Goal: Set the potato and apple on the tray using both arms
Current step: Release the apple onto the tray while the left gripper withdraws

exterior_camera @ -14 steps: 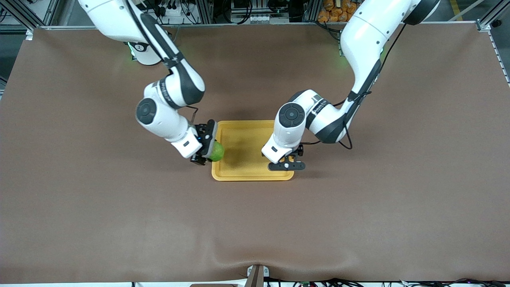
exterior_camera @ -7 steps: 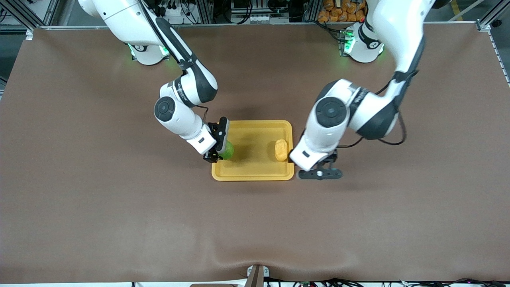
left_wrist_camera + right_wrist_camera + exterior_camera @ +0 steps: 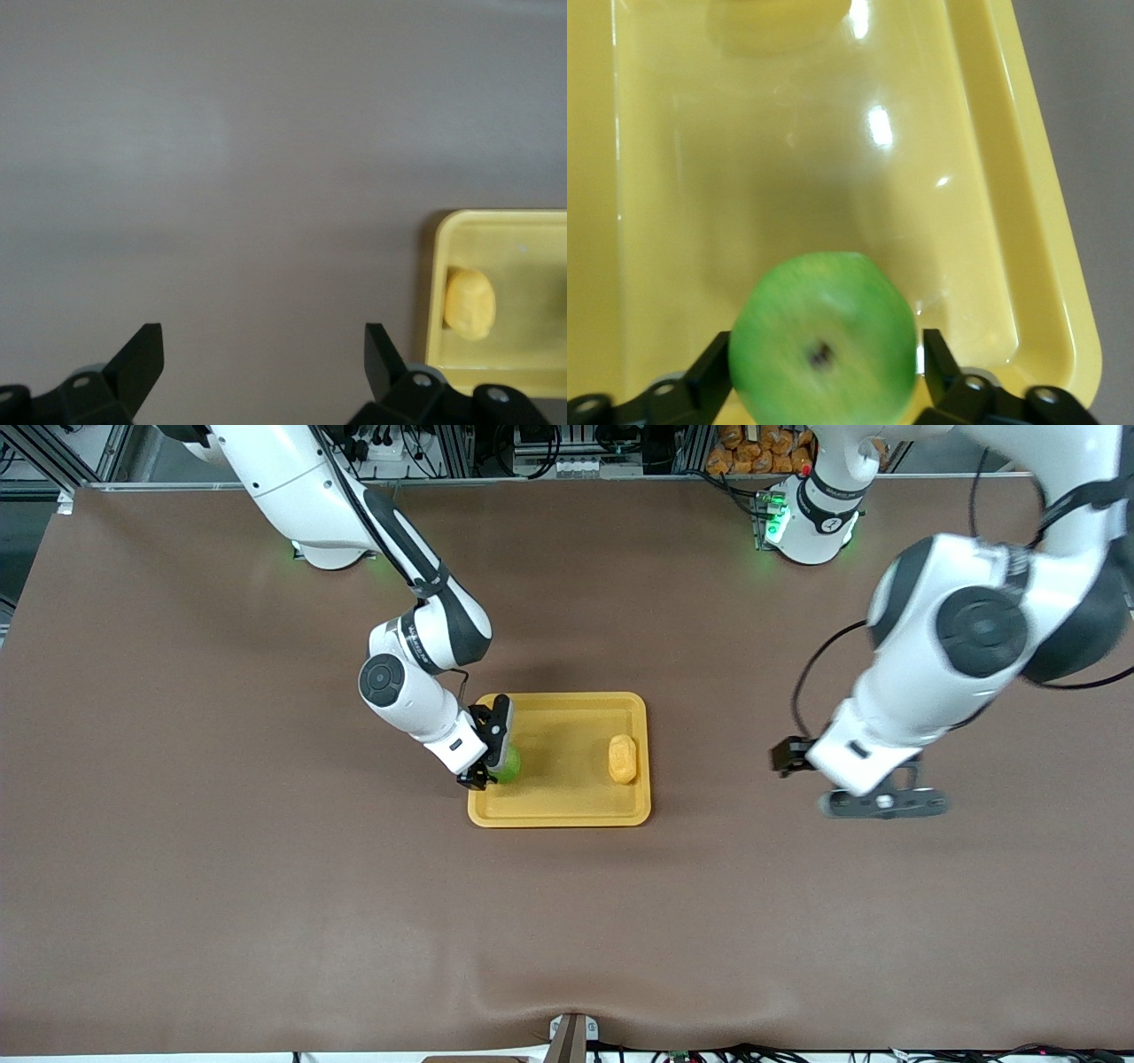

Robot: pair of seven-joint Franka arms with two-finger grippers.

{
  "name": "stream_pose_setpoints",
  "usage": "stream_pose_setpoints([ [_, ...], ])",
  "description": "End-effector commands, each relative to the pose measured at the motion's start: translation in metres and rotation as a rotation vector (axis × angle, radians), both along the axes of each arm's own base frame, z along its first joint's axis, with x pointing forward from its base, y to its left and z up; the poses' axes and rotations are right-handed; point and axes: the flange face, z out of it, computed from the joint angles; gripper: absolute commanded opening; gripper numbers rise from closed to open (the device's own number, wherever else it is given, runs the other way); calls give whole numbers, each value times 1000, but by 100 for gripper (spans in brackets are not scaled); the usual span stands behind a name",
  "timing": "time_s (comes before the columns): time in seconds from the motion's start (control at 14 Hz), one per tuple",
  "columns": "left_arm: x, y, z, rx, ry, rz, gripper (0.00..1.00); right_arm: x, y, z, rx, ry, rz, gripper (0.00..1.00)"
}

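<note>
Glossy plastic tray point(image 3: 1028, 221), smooth apple point(image 3: 822, 350), seemingly matt cloth-like table point(image 3: 266, 886).

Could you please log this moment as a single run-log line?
potato: on tray | apple: in tray, between right gripper fingers, jaws parted | left gripper: open, empty, over bare table

Seen from the left wrist: left gripper point(image 3: 264, 354) with fingers point(image 3: 142, 354) spread wide and empty, over bare brown table point(image 3: 221, 177). Nearby, one end of the yellow tray point(image 3: 436, 292) (rounded corner, raised rim), with the potato point(image 3: 469, 304) lying inside, just beside that rim.
</note>
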Motion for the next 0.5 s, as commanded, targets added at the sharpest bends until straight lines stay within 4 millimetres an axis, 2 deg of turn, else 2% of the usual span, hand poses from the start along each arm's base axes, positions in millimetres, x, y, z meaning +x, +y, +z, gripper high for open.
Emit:
stream_pose_setpoints([
  [0.0,-17,35,36,13,20,44,100,-2,4,4,13,-16,8,100],
  [0.14,-23,66,55,22,22,41,100,-3,4,12,16,-15,12,100],
  [0.21,-26,77,61,29,31,12,100,-1,5,26,27,-31,10,100],
  [0.29,-32,90,77,36,12,1,100,-1,7,40,37,-30,6,100],
  [0.43,-43,103,92,45,20,-13,100,4,-5,61,37,33,3,100],
])
